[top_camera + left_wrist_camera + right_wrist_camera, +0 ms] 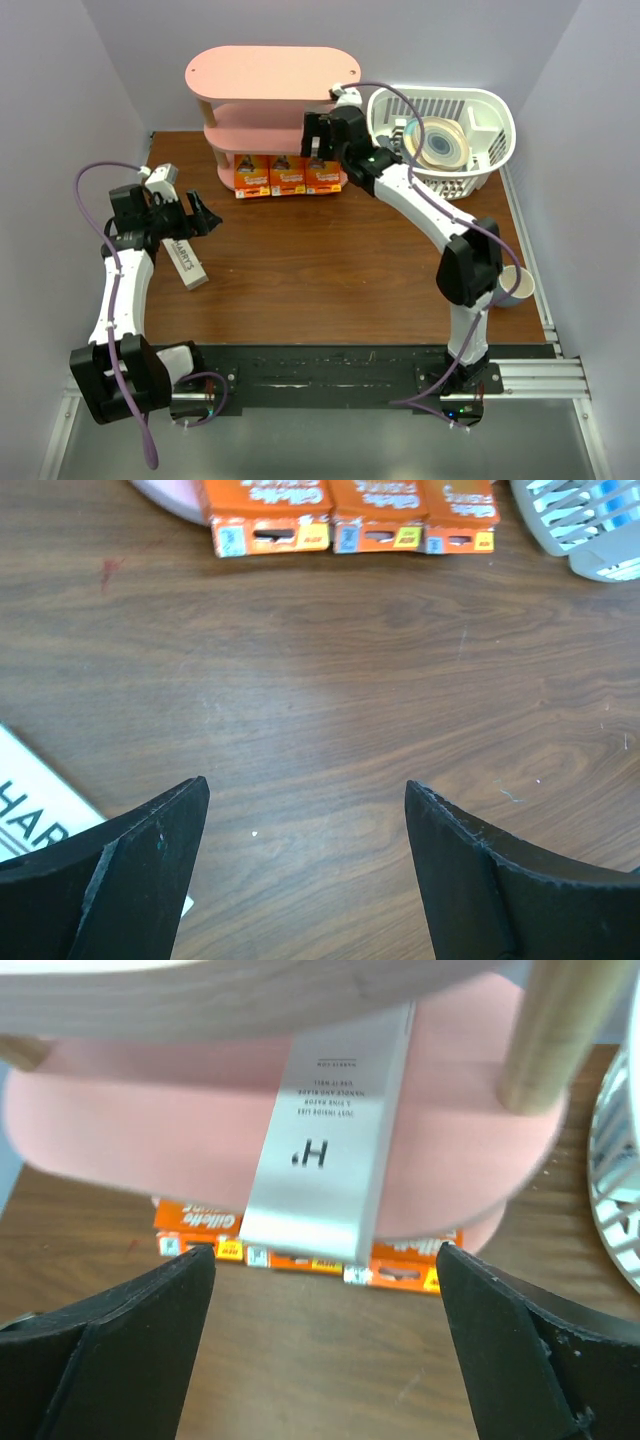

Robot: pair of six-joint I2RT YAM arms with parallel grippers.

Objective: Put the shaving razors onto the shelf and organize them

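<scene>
The pink shelf [272, 72] stands at the back of the table. Three orange razor packs [286, 178] sit side by side at the front of its lowest board, also seen in the left wrist view [345, 520]. A slim grey razor box [325, 1150] lies on the middle board [130, 1140], its near end jutting over the edge. My right gripper [325, 1252] is open just in front of that end, fingers apart from the box. A second whitish box [187, 262] lies on the table at left. My left gripper [207, 218] hangs open beside it, holding nothing.
A white slatted basket [490, 125] holding round discs stands right of the shelf, close to my right arm. A mug [517, 285] sits near the table's right edge by the right arm's elbow. Bare brown tabletop [330, 710] lies between the arms.
</scene>
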